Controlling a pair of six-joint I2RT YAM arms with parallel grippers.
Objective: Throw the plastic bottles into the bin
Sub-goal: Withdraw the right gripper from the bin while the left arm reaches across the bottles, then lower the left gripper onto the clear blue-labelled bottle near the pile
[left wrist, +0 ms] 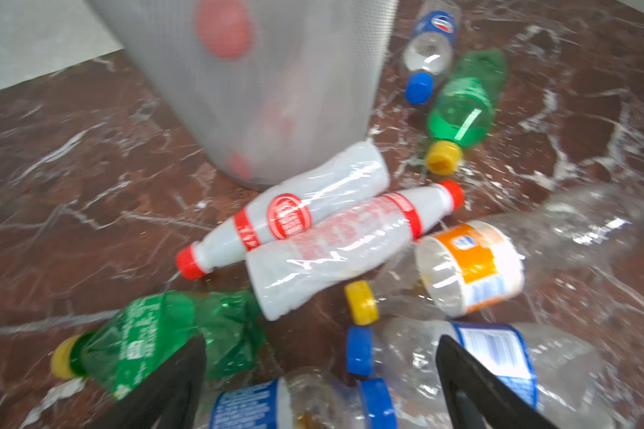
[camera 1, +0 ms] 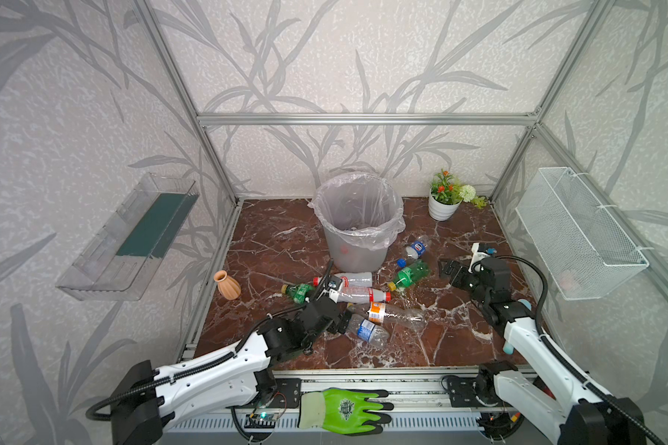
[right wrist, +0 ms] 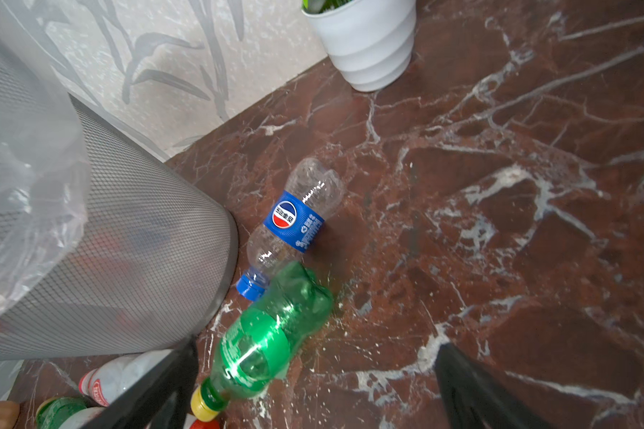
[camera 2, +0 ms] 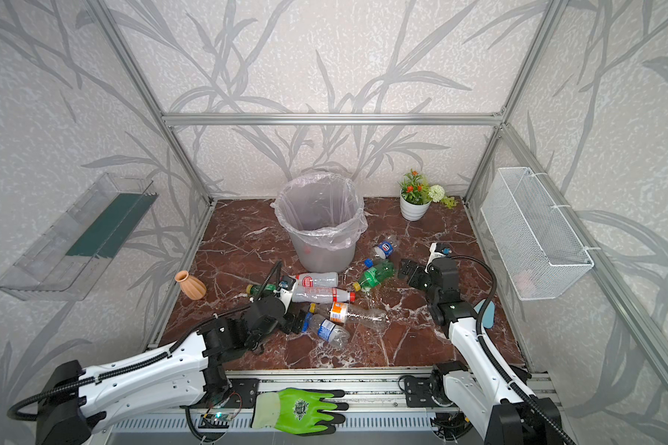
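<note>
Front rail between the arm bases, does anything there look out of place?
Yes: a green and black work glove lies flat on the front rail, near its middle. It looks left behind, not part of the rig.

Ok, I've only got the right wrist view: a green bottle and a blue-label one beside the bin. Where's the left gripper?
Observer: The left gripper is low, jaws apart, over a clear blue-label bottle nearer the front.
Operator: What lies next to that one?
Observer: A clear orange-label bottle on its side, just beyond it.
Operator: Anything off the floor?
Observer: A green glove lies on the front rail.
</note>
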